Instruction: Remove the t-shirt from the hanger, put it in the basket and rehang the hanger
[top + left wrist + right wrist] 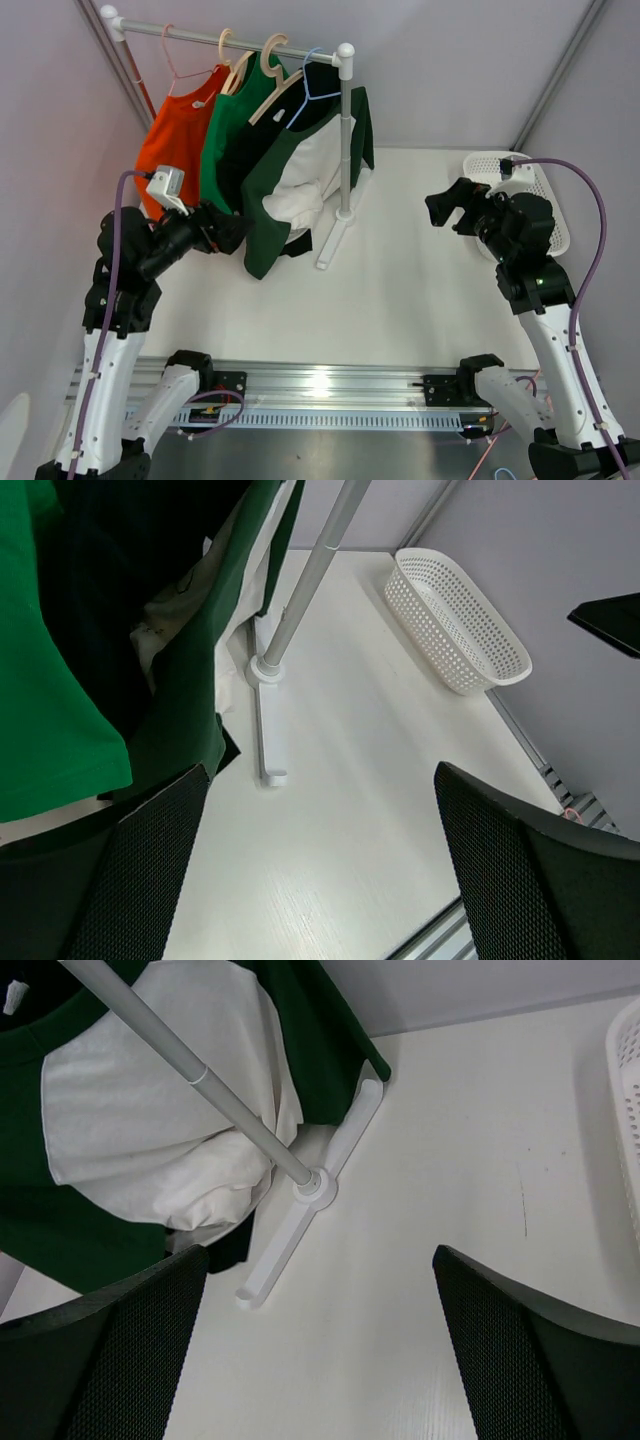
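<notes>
Both grippers stood fully open and held nothing. The left gripper (pixel 235 232) sat at the left of the top view, its tips just at the lower left edge of the dark green and white t-shirt (pixel 265 215). Whether the tips touched the cloth could not be told. In the left wrist view, its black fingers (pixel 150 860) stood wide apart at the bottom of the frame. The dark green hem hung just above the left one, and bare table (pixel 340 810) lay between them.

The t-shirt hung at the right end of a row of garments on the white rack (pixel 345 140), in the upper left of the top view. It draped around the post, with its white part bunched against it. A pale blue hanger (pixel 305 100) hooked over the rail above it, though which hanger carried it was not clear. To its left hung a bright green shirt (pixel 225 130) and an orange shirt (pixel 175 130).

The right gripper (pixel 448 205) hovered at the right of the top view, well apart from the t-shirt and facing it across the open table. A white basket (pixel 480 165) lay just behind it. In the right wrist view, the t-shirt filled the upper left, clear of the spread fingers (pixel 120 1350).
</notes>
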Controlling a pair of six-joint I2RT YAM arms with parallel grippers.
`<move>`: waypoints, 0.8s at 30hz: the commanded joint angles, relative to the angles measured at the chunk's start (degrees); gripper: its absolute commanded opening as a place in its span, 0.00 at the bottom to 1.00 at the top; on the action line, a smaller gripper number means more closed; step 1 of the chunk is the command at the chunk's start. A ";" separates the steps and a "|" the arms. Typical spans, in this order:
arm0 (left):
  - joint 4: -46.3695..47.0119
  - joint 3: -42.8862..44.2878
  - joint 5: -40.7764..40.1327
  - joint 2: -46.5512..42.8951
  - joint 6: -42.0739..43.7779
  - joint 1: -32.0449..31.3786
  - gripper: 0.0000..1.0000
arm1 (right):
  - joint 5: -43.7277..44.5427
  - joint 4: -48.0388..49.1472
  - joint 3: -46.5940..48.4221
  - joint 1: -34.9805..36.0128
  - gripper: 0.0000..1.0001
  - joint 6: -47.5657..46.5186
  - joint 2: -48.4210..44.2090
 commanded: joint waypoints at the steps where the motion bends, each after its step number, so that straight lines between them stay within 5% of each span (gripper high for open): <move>1: 0.85 3.97 1.48 1.95 3.24 -0.30 0.99 | -0.50 0.23 1.56 0.31 1.00 -1.07 0.16; 11: 5.25 20.02 -3.78 11.88 7.63 -4.34 0.99 | -1.64 6.64 -4.78 0.40 0.99 -0.11 -2.91; 24: -1.33 50.94 -8.26 42.64 17.39 -10.49 1.00 | 0.64 8.84 -4.87 0.22 0.99 -2.13 -4.41</move>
